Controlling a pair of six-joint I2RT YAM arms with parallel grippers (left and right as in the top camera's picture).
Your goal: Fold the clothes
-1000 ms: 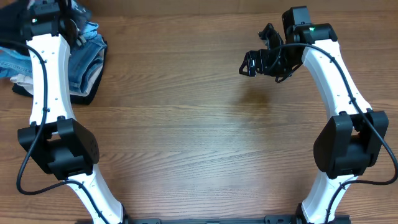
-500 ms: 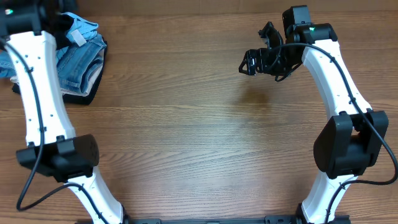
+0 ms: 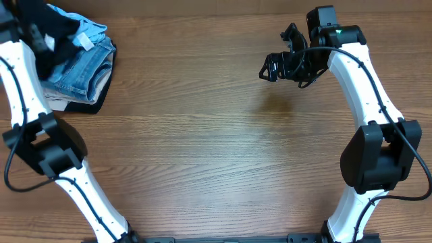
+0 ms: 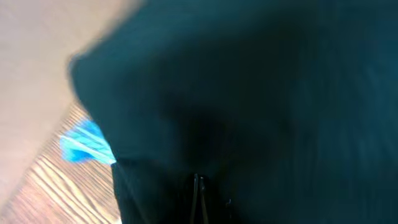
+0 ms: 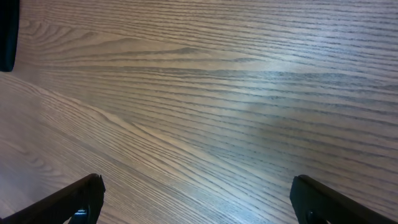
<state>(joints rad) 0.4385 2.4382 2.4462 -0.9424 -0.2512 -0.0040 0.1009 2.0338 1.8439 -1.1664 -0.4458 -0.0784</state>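
counter [image 3: 202, 148]: wood, clear grain, smooth, slight sheen
clothes [image 4: 249, 81]: soft black cloth, totally matt
jeans [image 3: 84, 71]: blue denim, faded
arms [image 3: 358, 81]: white plastic shells, kinda glossy

Blk clothes [image 3: 62, 30] bunched up over jeans [image 3: 84, 67], far left.

Bare table [image 3: 202, 148] centre; jeans [image 3: 84, 71], black garment [image 3: 61, 27] crowd far-left corner
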